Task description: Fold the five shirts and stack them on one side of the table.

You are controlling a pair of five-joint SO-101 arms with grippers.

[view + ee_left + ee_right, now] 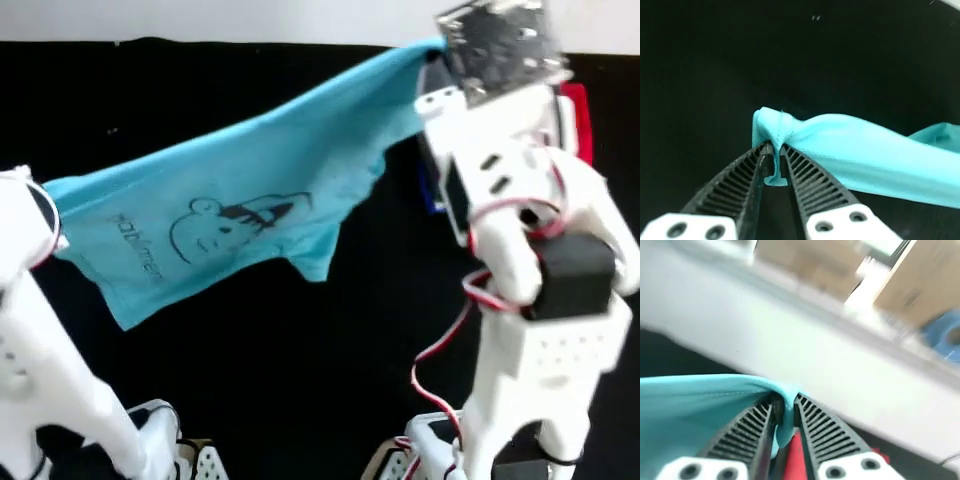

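Black tabletop (pixel 300 380): turquoise shirt (pixel 230 200) suspended above it, stretched taut from the left edge towards the far right corner. One end clamped in the left pincer (pixel 776 150), the other in the right pincer (pixel 786 407)

shirt (pixel 230 200) | stretched between left pincer (pixel 774 148) | right pincer (pixel 785 404) | above table (pixel 300 380)

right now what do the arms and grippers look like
The left arm and right arm are white plastic; the right arm carries a black motor block and red and white cables. The left gripper and right gripper have black ribbed fingers on white bases.
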